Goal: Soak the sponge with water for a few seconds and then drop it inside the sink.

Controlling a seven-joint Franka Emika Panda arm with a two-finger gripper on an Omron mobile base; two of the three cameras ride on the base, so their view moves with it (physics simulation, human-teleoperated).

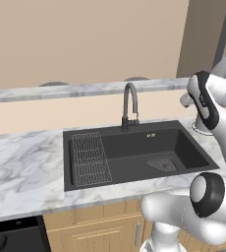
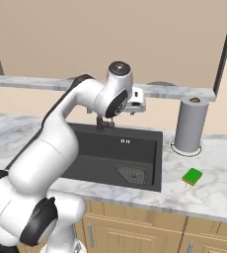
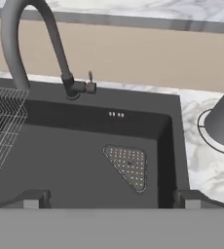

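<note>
The sponge, a small green block, lies flat on the marble counter to the right of the sink. The sink is a dark basin with a mesh drain and a curved grey faucet. My gripper is open and holds nothing. It hangs over the sink's front part and looks toward the faucet. The sponge is well off to the gripper's right, apart from it. Water is out of view; nothing runs from the spout.
A wire rack fills the basin's left part. A tall grey cylinder stands on a ring at the back right of the counter, behind the sponge. A raised marble ledge runs behind the faucet.
</note>
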